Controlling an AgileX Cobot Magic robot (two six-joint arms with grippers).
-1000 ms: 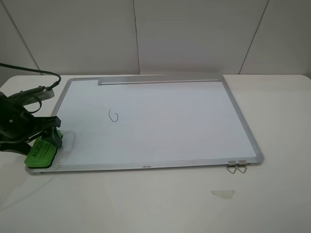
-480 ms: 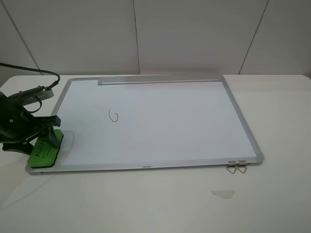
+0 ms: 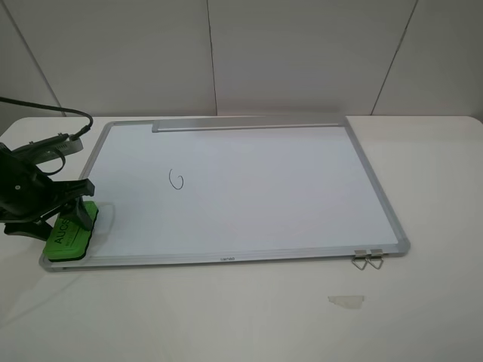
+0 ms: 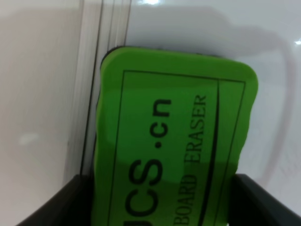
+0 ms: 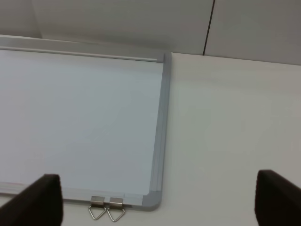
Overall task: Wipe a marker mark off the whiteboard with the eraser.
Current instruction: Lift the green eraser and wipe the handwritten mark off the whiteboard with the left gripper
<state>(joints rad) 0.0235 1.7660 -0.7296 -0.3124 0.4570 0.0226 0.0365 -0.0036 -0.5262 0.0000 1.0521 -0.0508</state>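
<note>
Your left gripper point(image 3: 75, 215) is clamped across the bright green block eraser point(image 3: 66, 235) at the near left corner of the silver-framed whiteboard point(image 3: 249, 188) — the small black marker loop point(image 3: 176, 179) lies well apart. Dragged tilted, the eraser could snag the frame or twist loose. Your right gripper point(image 5: 160, 202) stands wide, empty.

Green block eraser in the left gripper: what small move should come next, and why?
Probably move the green block eraser, clamped in the left gripper, across the silver-framed whiteboard toward the small black looped marker mark, since that mark is unwiped and lies farther back and to the right of the eraser.
</note>
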